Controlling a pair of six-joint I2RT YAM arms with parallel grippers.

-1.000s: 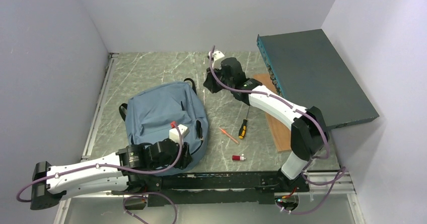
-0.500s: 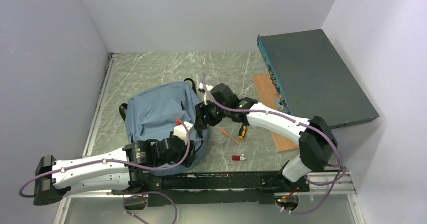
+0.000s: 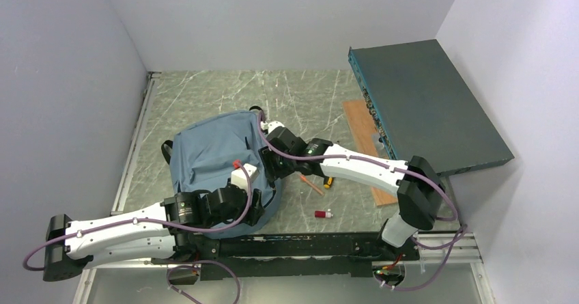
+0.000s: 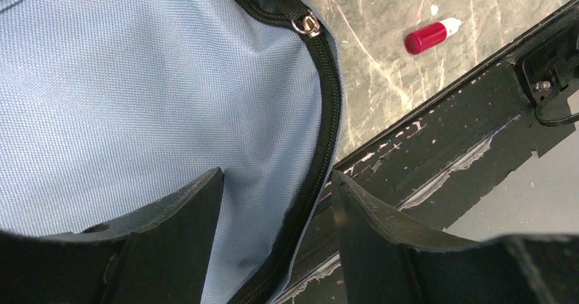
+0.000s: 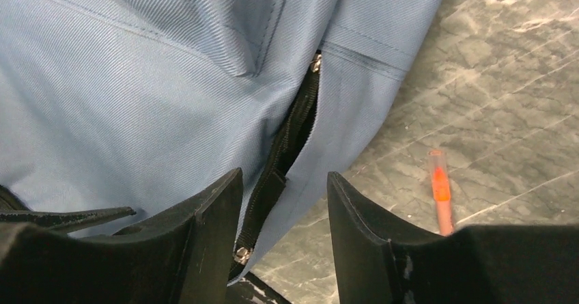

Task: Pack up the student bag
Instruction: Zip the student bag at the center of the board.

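Fingers (image 4: 171,229) of the left gripper (image 4: 276,184) stand apart with nothing between them. The right gripper (image 5: 283,177) is likewise spread and empty.

The student bag (image 3: 212,150) lies flat on the table (image 3: 205,89), at about 8 o'clock from the table centre, with both grippers over its right edge.

- **Right wrist view:** blue fabric fills 9 to 12 o'clock. A partly open zip slit (image 5: 293,133) runs from 12 o'clock down into the gap between the fingers, with one zip pull (image 5: 315,62) at its top end. Whether the fingers touch the fabric cannot be told.
- **Left wrist view:** the bag's black zipper track (image 4: 328,119) passes down between the fingers at the near rim of the bag. The fabric lies mostly at 9 to 12 o'clock.

Step in hand, as a judgement: getting the bag open, with nothing packed yet. The next move likely calls for the right fingers to drop and pinch a pull or the slit's edge. The left would pin the bag so that it does not slide.

The loose items lie outward from the bag:
- orange pen (image 5: 440,195), near, at 3 o'clock of the bag
- white-capped red bottle (image 3: 323,214) at 4 o'clock
- wooden board (image 3: 360,116) at 2 o'clock
- teal box (image 3: 430,99) beyond the board, at 2 o'clock
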